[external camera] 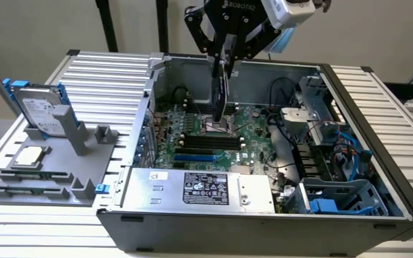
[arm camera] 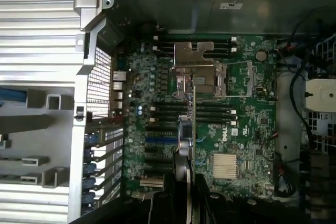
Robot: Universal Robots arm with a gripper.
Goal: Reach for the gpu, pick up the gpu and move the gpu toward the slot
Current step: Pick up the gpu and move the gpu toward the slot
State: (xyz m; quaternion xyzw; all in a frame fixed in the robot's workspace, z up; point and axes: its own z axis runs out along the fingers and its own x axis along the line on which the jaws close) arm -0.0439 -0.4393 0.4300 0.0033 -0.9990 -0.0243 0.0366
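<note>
Slatted metal bench (external camera: 106, 70) carries the open computer case (external camera: 264, 226), above whose motherboard (external camera: 214, 145) hangs the gpu (external camera: 221, 88) (edge-on, clamped in the jaws), so the carry toward the slot seems underway, calling for careful alignment.

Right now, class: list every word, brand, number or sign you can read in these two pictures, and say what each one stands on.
"ROBOTIQ": on the gripper body.
"DELL": white letters on the motherboard, beside the heatsink.
Power supply label: small print and marks, too blurred to read.
Hard drive label: unreadable.
White sticker on the case wall: too small to read.
</note>
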